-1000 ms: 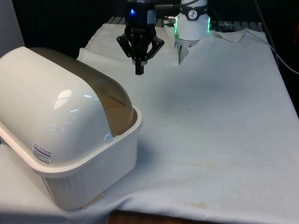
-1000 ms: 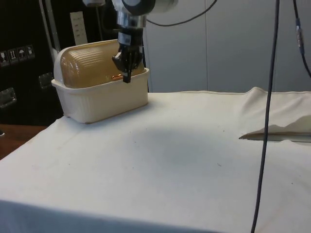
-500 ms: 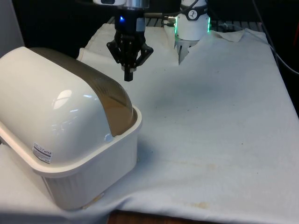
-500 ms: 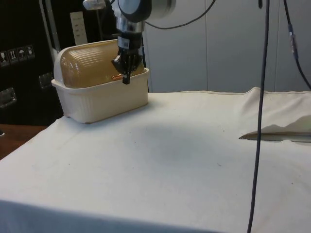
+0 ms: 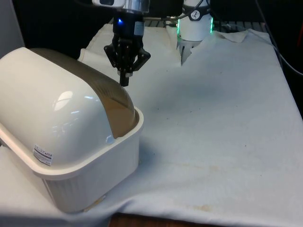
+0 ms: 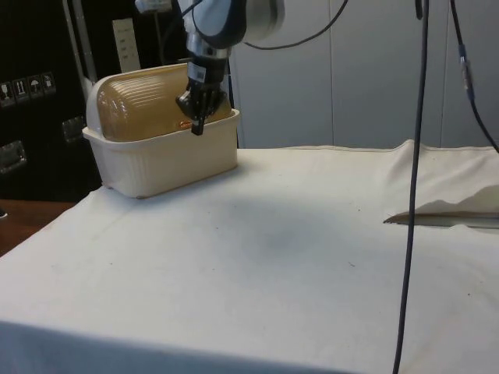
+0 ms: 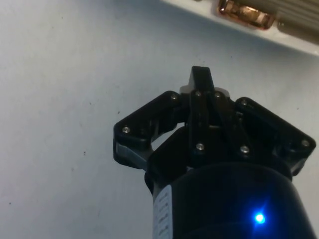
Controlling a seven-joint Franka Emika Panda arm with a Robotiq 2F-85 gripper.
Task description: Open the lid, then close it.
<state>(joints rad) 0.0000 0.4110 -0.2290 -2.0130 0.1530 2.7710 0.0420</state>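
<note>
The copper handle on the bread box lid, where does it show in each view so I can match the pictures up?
Front view: the handle faces away; the translucent brown roll-top lid curves down toward that hidden side.
Side view: the shiny copper-coloured handle sits at the lid's lower edge, just beside the black gripper.
Wrist view: the handle lies beyond the gripper.
Shared landmark: the cream plastic bread box.

You see a white cloth (image 5: pixel 222 123) over the desk, creased at its far end. Dark cabinets (image 6: pixel 35 93) stand behind in the side view; black cables (image 6: pixel 421 156) hang there.
</note>
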